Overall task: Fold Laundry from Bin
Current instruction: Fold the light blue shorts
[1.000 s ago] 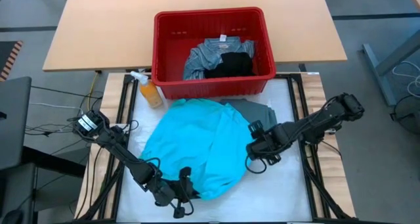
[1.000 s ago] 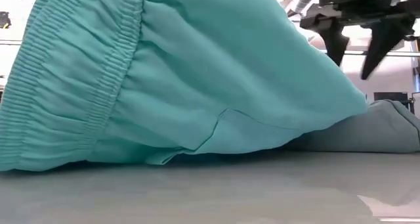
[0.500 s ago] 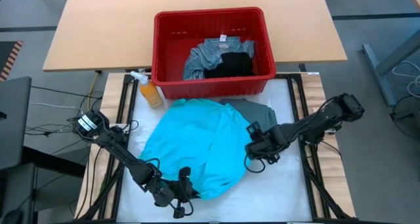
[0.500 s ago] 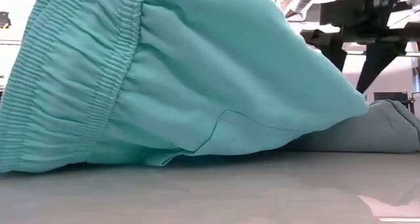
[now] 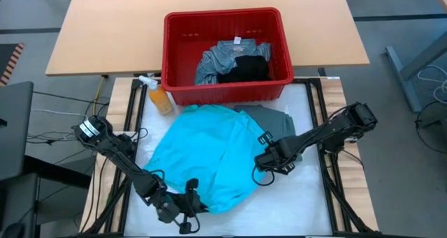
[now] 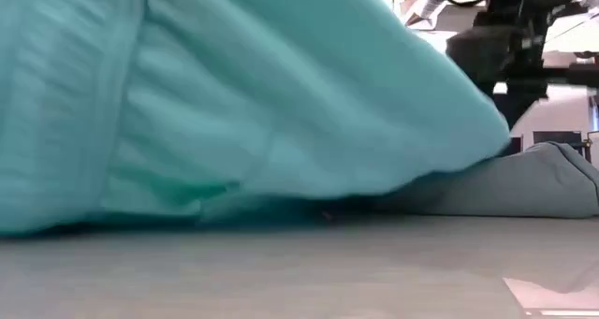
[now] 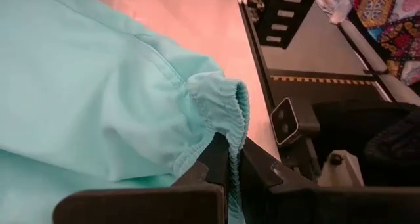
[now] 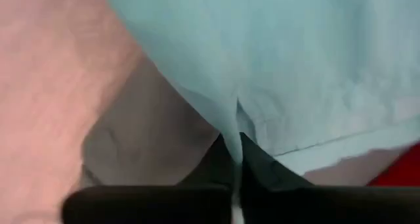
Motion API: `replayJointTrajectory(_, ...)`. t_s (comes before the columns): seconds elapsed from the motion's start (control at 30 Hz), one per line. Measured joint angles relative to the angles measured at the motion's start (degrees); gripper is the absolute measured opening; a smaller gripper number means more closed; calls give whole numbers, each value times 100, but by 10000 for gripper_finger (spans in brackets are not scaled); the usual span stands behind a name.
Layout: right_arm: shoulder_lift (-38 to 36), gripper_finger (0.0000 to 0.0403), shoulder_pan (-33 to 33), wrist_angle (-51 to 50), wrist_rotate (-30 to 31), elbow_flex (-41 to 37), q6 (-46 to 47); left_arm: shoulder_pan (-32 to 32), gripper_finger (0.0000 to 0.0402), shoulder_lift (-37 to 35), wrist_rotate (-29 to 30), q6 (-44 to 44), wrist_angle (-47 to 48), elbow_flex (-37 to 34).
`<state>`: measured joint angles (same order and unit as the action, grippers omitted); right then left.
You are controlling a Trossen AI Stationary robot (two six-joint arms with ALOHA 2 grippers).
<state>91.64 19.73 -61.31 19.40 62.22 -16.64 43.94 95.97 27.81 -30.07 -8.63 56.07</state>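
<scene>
Turquoise garment point(image 5: 209, 154) spread on white surface point(image 5: 307, 203) before red bin point(image 5: 227, 55), left pincer point(image 5: 187, 204) clenched on its near hem, right pincer point(image 5: 264, 161) pinching its right edge.

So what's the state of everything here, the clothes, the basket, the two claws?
Turquoise garment: spread in a heap on the table, pinched at two edges.
Grey-green garment: lying partly under the turquoise one.
Red bin: upright, holding a blue-grey garment and a black garment.
Spray bottle: standing beside the bin.
Left gripper: shut on the turquoise cuff.
Right gripper: shut on a turquoise fold.
</scene>
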Motion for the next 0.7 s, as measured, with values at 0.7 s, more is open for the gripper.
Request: replayJointTrajectory(0.7, 1081, 16, 1644, -255, -1178, 3324, 2842, 2002, 0, -1079, 936, -961, 1484, 250)
